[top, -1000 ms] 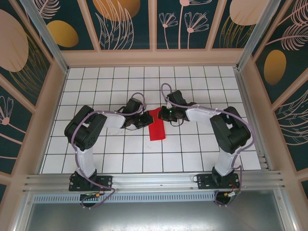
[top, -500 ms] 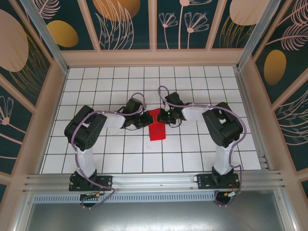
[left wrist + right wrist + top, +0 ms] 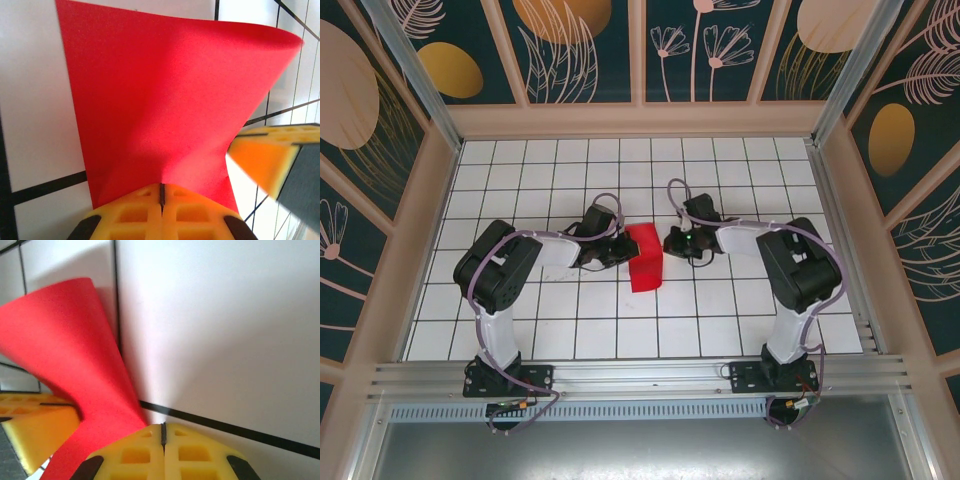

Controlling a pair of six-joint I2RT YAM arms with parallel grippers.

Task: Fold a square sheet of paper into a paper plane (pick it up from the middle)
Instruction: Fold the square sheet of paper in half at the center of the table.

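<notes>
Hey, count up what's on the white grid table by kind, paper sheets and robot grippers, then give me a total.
thin bright red paper sheet: 1
yellow-padded two-finger grippers: 2 (left gripper, right gripper)
Total: 3

The square sheet of paper (image 3: 645,262) lies mid-tabletop (image 3: 570,320), between the left gripper (image 3: 623,252) at its left edge and the right gripper (image 3: 669,241) just beside its right edge.

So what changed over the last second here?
The right gripper pulled back rightward from over the bright red square sheet of paper, which now bulges up with its right edge curled. The left gripper stayed shut on the sheet's left edge, unmoved.
</notes>
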